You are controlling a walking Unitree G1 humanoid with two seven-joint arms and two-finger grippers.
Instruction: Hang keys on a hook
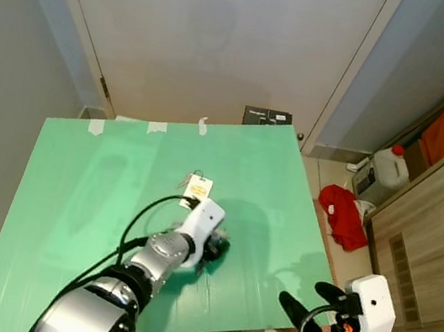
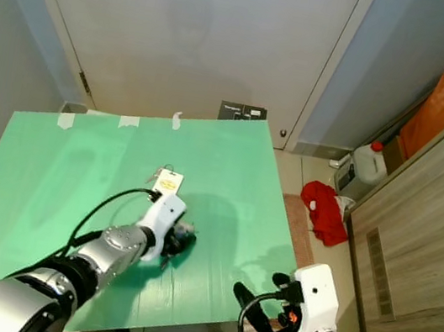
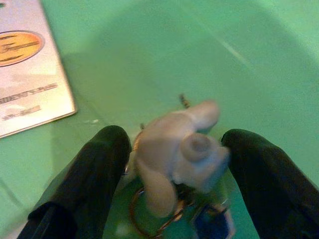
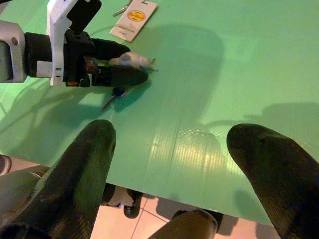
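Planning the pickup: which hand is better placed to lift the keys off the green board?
Left. The left hand already straddles the keys on the green board; the right hand hovers open past its edge.

1. A white tag (image 3: 30,69) lies on the green worktop (image 1: 97,196), at the upper left of the left wrist view. It bears a gold oval emblem and lines of dark grey print, too blurred to read.
2. In the left eye view the same tag sits near mid-frame, its print too small to make out.
3. A black box (image 1: 267,117) at the worktop's far edge carries pale lettering, which is illegible.
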